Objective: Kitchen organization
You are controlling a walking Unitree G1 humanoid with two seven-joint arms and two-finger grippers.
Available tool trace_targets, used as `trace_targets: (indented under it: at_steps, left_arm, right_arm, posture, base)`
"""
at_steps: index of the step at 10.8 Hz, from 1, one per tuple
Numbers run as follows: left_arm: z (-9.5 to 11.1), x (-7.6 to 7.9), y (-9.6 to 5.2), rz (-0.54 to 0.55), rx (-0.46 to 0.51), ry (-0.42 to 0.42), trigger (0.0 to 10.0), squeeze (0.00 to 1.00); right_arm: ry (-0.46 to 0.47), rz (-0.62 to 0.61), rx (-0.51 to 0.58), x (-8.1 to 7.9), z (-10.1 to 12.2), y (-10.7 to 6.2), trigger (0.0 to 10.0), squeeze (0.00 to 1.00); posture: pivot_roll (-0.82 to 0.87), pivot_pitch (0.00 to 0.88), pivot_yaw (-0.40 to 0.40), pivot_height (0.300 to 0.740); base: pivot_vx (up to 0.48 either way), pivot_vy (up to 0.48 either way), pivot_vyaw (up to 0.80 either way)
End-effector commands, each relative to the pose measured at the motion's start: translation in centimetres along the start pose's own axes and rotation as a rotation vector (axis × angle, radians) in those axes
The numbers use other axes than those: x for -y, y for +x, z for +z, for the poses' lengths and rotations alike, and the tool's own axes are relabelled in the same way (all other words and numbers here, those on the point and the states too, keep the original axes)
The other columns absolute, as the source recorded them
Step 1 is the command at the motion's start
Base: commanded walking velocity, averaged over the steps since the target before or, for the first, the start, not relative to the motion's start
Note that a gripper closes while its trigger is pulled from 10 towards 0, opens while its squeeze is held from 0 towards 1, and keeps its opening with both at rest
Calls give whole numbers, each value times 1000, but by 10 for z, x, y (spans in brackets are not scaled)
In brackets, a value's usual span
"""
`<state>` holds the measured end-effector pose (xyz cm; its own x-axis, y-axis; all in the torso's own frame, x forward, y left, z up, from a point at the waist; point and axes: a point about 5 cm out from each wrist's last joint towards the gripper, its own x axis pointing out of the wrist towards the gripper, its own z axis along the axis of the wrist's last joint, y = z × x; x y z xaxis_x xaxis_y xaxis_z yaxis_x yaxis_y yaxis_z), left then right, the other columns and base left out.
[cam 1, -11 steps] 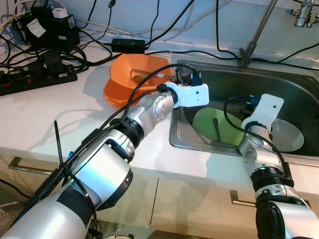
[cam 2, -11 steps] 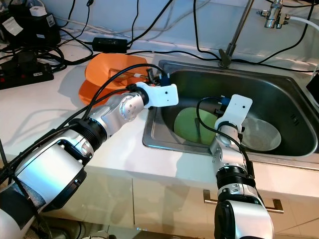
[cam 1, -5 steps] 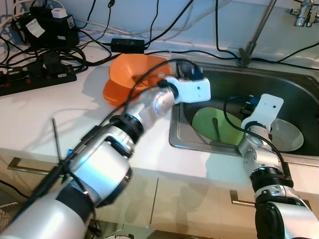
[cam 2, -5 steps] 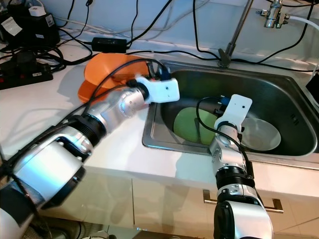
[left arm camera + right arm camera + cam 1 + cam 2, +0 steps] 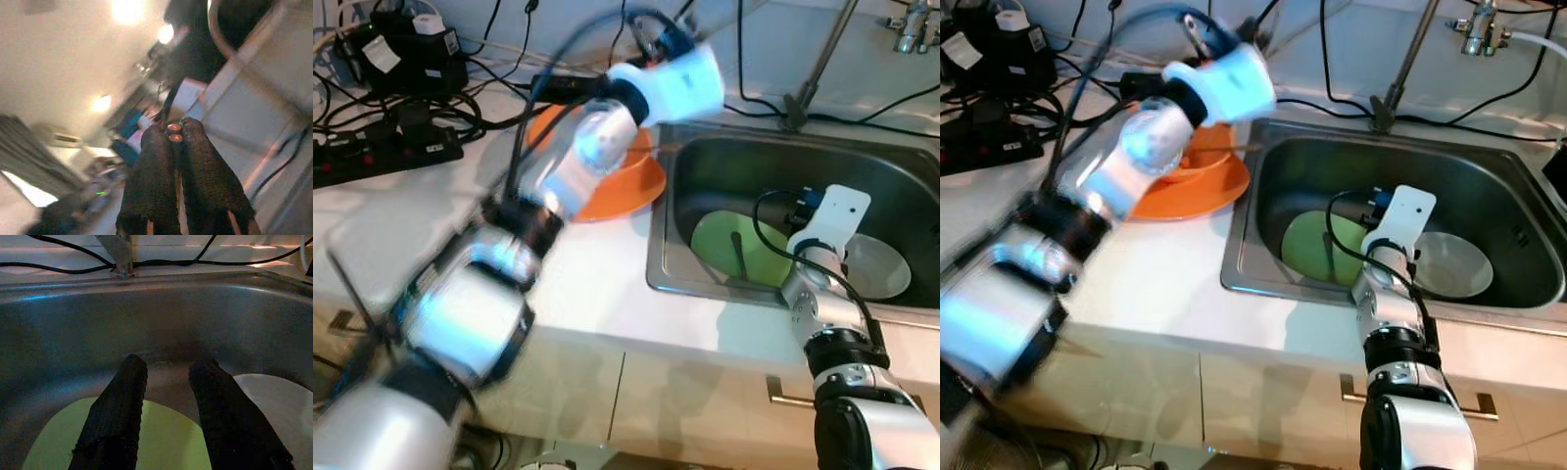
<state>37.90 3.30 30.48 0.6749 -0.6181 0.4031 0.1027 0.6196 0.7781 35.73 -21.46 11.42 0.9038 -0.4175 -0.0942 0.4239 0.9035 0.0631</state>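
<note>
Orange plate (image 5: 626, 186) flat on white counter (image 5: 431, 235), at 9 o'clock of steel sink (image 5: 901, 186).
Left gripper (image 5: 174, 133) raised, blurred, fingers pressed together. Right gripper (image 5: 168, 377) spread, empty, above green plate (image 5: 754, 250) in sink; white plate (image 5: 881, 266) at its 3 o'clock.

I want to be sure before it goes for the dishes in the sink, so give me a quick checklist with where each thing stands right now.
1. Left gripper holding two thin sticks, fingers closed: ok.
2. Left arm steady: not ok, blurred and raised above the orange plate.
3. Orange plate flat on the countertop: ok.
4. Right gripper open over the green plate: ok.
5. Utensil lying on the green plate, type: cannot tell.
6. White plate beside the green one in the sink: ok.
</note>
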Motion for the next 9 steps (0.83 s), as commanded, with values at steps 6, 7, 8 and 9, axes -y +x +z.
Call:
trace_targets:
  at_steps: [6,7,8,9]
  left_arm:
    - [34,-36,-26,136,273,-797,10000,0]
    - [35,-37,-29,116,273,-822,10000,0]
    - [35,-34,-32,82,258,-849,10000,0]
    - [36,-32,-33,71,252,-859,10000,0]
  right_arm:
    - [-56,234,313,-25,59,-5,10000,478]
    - [-65,294,385,-29,75,-9,10000,1000]
    - [-74,387,461,-33,90,-16,10000,1000]
    - [-73,425,478,-33,94,-19,10000,1000]
  posture:
    - [13,0,-76,740]
    - [11,0,-79,740]
    - [5,2,-80,740]
    - [0,8,-85,740]
  base:
    - [0,0,0]
    - [0,0,0]
    - [0,0,0]
    - [0,0,0]
